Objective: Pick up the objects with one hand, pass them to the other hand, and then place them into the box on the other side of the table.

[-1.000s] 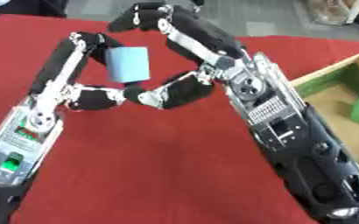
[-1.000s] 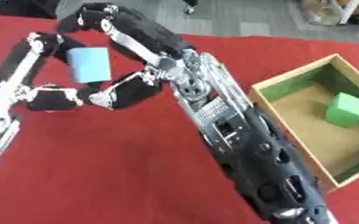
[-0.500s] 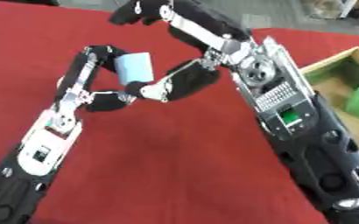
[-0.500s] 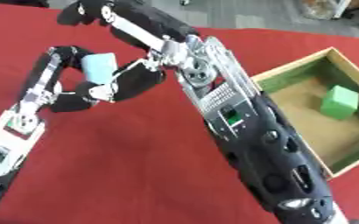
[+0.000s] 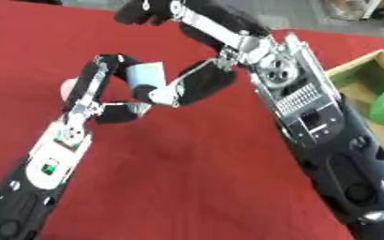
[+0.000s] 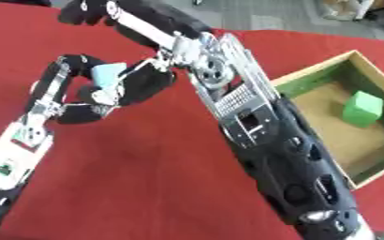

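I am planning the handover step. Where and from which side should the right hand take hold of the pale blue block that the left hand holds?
The pale blue block sits between the left hand and the right hand. Probably best to grip its flat right-facing and upper faces, coming from the right, since the left hand's fingers cover its left side.

My test bench in a lab: red-covered table, wooden box at its right edge, grey floor beyond.

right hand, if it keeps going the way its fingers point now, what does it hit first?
The right hand points left and about level; it would pass well above the light blue block held in the left hand, which it is not touching. Depth unclear.
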